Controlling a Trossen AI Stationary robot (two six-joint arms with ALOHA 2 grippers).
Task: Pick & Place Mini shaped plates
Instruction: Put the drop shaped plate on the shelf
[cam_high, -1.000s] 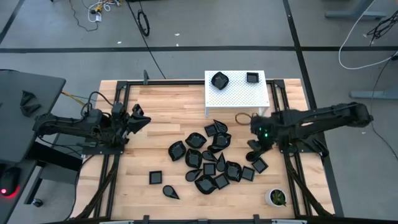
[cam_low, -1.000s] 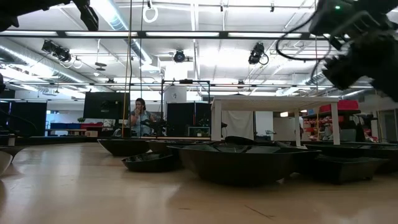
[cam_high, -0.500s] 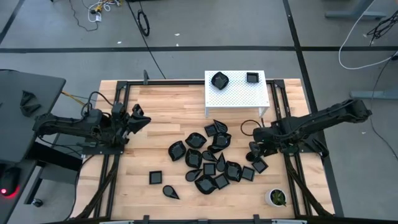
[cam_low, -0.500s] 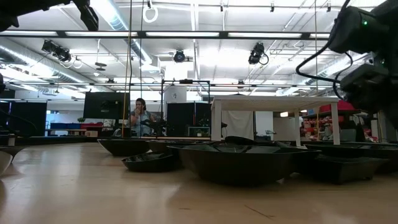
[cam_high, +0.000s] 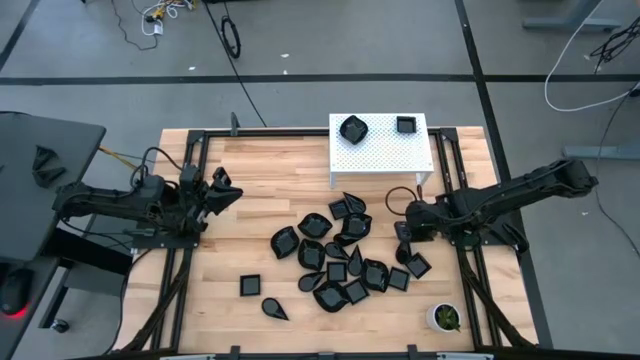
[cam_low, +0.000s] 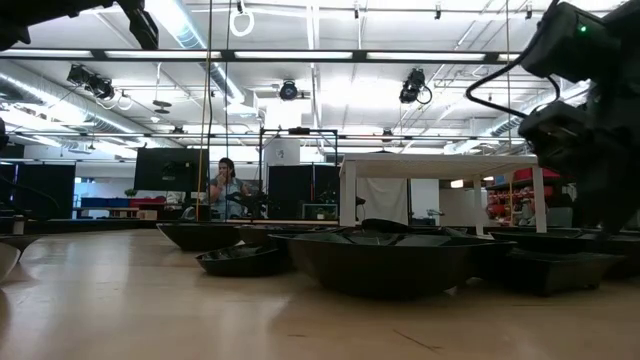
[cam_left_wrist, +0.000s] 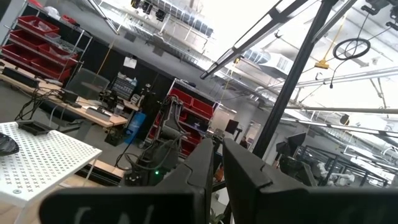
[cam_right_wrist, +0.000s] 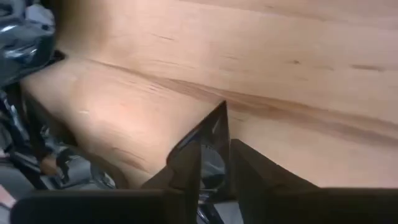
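Several glossy black mini shaped plates (cam_high: 340, 255) lie in a loose pile on the wooden table. Two more sit on a white perforated stand (cam_high: 385, 155) at the far side. My right gripper (cam_high: 404, 238) points steeply down at the pile's right end and is part open over one plate (cam_right_wrist: 216, 134). The same gripper (cam_low: 608, 215) comes down over the plates at the right of the low view. My left gripper (cam_high: 226, 190) is raised at the table's left, shut and with nothing in it, its fingers (cam_left_wrist: 208, 165) pointing up and away. My right gripper has its two fingers, part open, at the rim of a black plate. A pointed part of the rim sticks out past the fingertips. The fingers come from above, slanting down.
A small white cup with green contents (cam_high: 445, 317) stands at the near right corner. Two single plates (cam_high: 250, 285) lie apart at the near left of the pile. Black frame rails (cam_high: 180, 270) run along both table sides. Bare wood lies between the left arm and the pile.
My right gripper has come down toward the table and a little toward the far edge. It has tipped to point more steeply down at the plates at the pile's right end.
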